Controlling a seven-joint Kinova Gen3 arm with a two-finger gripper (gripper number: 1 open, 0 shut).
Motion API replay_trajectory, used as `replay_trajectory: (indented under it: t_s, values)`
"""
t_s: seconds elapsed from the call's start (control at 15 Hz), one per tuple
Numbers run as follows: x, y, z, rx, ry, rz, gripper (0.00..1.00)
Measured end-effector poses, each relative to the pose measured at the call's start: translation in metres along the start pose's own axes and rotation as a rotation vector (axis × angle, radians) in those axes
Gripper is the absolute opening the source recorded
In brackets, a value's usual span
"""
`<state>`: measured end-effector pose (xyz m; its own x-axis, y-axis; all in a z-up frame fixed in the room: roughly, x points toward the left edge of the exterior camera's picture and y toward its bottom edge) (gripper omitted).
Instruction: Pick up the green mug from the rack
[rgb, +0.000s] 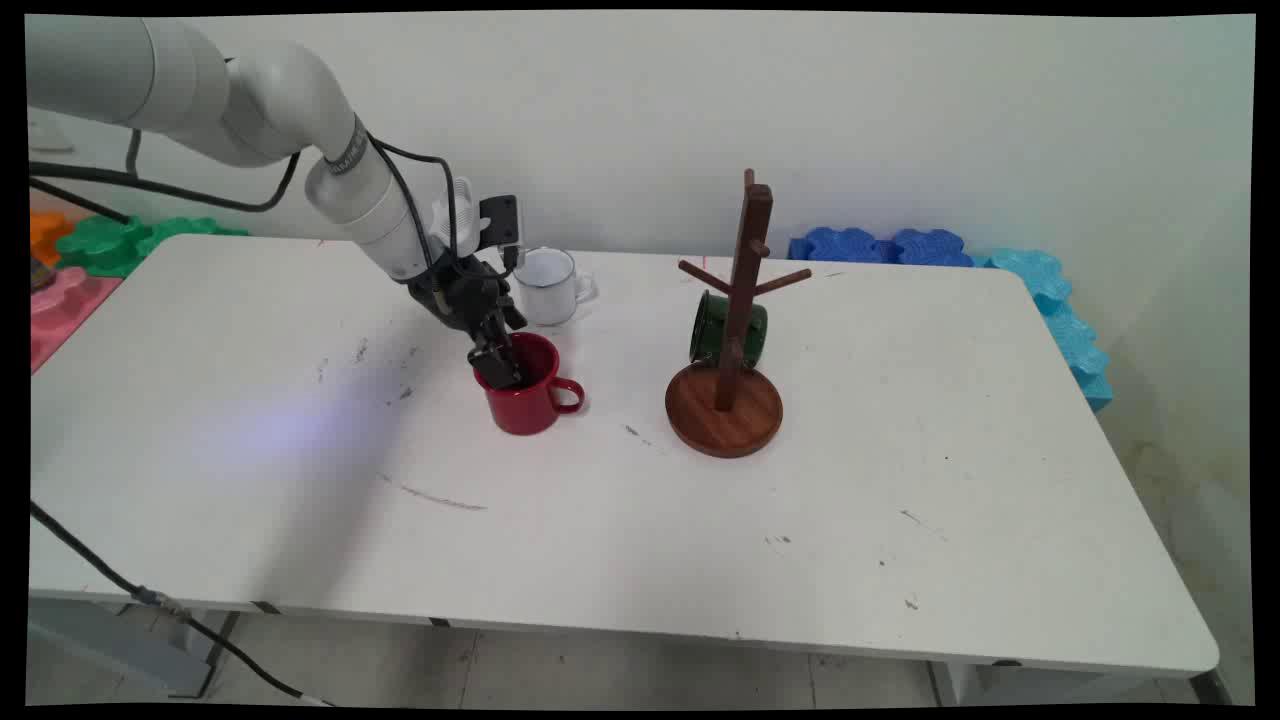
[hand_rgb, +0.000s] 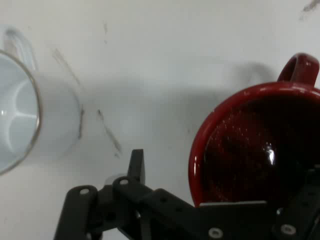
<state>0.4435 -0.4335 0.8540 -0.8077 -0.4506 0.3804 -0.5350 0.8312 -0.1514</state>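
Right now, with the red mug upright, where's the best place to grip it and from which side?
Take the red mug by its rim wall, from above, one finger inside and one outside. It stands upright with its mouth open and looks empty. Its handle points toward the wooden mug tree, so the arm-side rim is free. The gripper is already over that edge, one finger outside the wall.
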Motion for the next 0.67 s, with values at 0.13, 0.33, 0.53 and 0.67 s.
replay_trajectory:
  t_s: [0.13, 0.33, 0.53, 0.67]
  values:
    - [0.003, -0.001, -0.004, 0.003, 0.013, 0.008, 1.00]
    - [0.006, -0.003, -0.015, 0.009, 0.034, 0.017, 1.00]
    - [0.009, -0.006, -0.031, 0.009, 0.063, 0.028, 1.00]
    - [0.011, -0.009, -0.041, 0.005, 0.088, 0.042, 1.00]
